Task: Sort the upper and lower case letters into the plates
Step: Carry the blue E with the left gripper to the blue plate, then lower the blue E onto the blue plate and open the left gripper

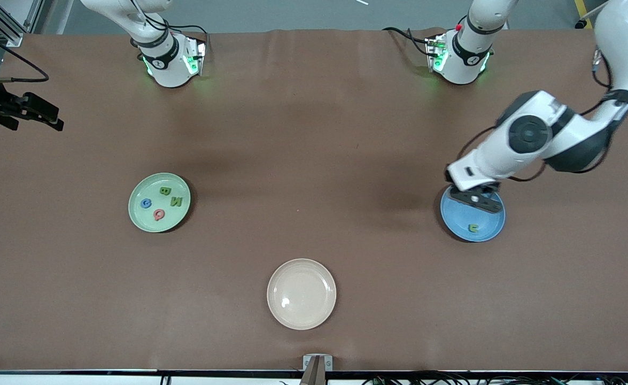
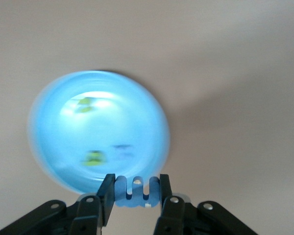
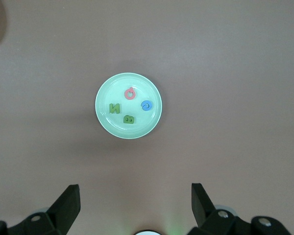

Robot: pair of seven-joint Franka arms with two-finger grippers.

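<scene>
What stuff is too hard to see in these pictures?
- Blue plate, front view: the left gripper covers part of it.
- Letters in the blue plate, left wrist view: blurred, unreadable.
- Blue letter in the left gripper: its fingers hide both ends.
- Right gripper, front view: cut off by the edge.

Brown table (image 1: 314, 133) carries mint green plate (image 1: 140, 216), blue plate (image 1: 487, 230) and cream-white plate (image 1: 301, 294)

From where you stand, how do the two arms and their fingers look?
Both arms are glossy white with black joint rings and loose black cables; their bases glow green. The left gripper and the right gripper have matte black fingers with small silver screws.
</scene>
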